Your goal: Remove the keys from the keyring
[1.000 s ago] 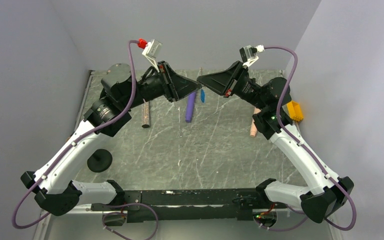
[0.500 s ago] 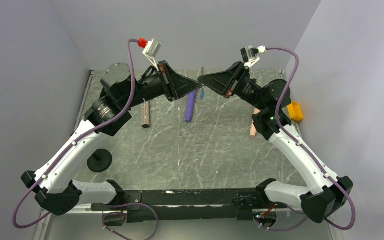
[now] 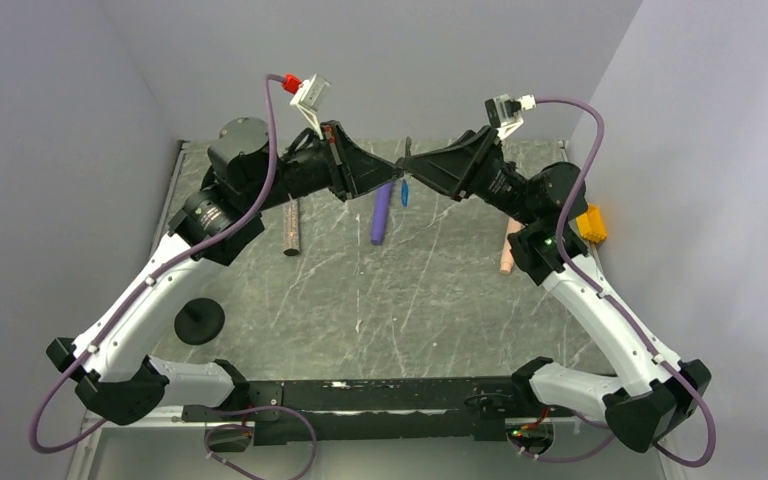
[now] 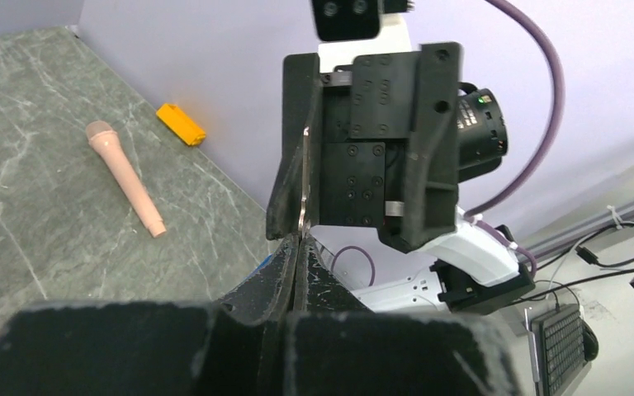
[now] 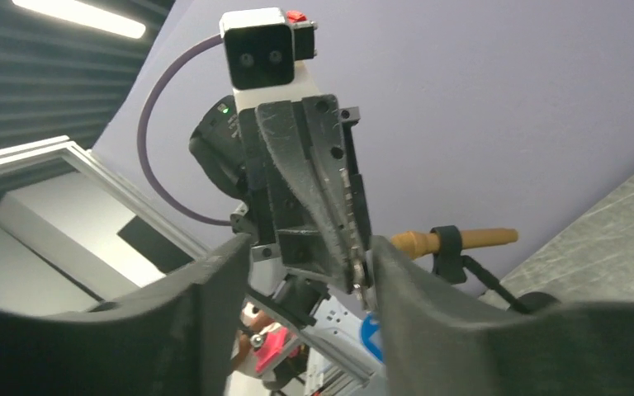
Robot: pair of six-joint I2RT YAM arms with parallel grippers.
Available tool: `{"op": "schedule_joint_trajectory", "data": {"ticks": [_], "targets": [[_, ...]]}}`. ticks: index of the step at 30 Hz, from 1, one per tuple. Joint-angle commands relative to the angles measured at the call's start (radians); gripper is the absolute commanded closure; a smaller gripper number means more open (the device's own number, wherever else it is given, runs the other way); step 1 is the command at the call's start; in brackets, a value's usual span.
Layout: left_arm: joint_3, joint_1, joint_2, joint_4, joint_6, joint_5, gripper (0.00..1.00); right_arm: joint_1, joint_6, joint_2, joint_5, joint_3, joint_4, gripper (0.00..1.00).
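My left gripper (image 3: 396,166) and right gripper (image 3: 410,168) meet tip to tip above the far middle of the table. The left gripper (image 4: 297,245) is shut on a thin grey metal key (image 4: 304,186) that sticks up from its tips. In the right wrist view this key (image 5: 349,224) lies along the left gripper's finger, between the open fingers (image 5: 215,305) of my right gripper (image 5: 309,243), which hold nothing. The keyring's blue tag (image 3: 404,190) hangs just below the tips, and a part of the tag (image 5: 370,334) shows in the right wrist view.
A purple wand (image 3: 380,212) lies under the grippers. A brown cylinder (image 3: 292,226) lies to the left, a peach cylinder (image 3: 506,256) and an orange block (image 3: 590,222) to the right. A black disc (image 3: 199,320) sits near my left arm.
My right gripper has opened around the left gripper's tips. The left gripper closed fully, and both wrists stayed at the same height. The blue tag hangs more edge-on.
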Motion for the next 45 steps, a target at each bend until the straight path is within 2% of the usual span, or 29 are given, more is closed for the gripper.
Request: {"op": "schedule_joint_trajectory", "data": {"ticks": [1,4,9,12,17,21,26,32,45], "targets": [[0.062,0.012,0.004,-0.024,0.041,0.012,1.0,0.007,-0.039,-0.033,-0.03,0.028,-0.008,0.35],[0.082,0.023,0.005,-0.071,0.068,0.042,1.0,0.0,-0.061,-0.04,-0.03,0.036,-0.038,0.21],[0.165,0.063,0.034,-0.204,0.137,0.148,1.0,-0.041,-0.166,-0.057,-0.091,0.07,-0.198,0.18],[0.243,0.089,0.074,-0.322,0.189,0.231,1.0,-0.082,-0.267,-0.054,-0.184,0.118,-0.331,0.19],[0.382,0.1,0.153,-0.518,0.272,0.341,1.0,-0.086,-0.534,-0.007,-0.303,0.274,-0.67,0.25],[0.475,0.101,0.222,-0.644,0.324,0.394,1.0,-0.083,-0.665,0.015,-0.365,0.338,-0.824,0.3],[0.45,0.1,0.232,-0.646,0.302,0.446,1.0,-0.081,-0.769,0.038,-0.39,0.383,-0.983,0.36],[0.437,0.101,0.248,-0.647,0.285,0.474,1.0,-0.065,-0.82,0.055,-0.383,0.405,-1.047,0.46],[0.397,0.09,0.26,-0.627,0.26,0.502,1.0,-0.052,-0.827,0.072,-0.408,0.416,-1.024,0.53]]}}
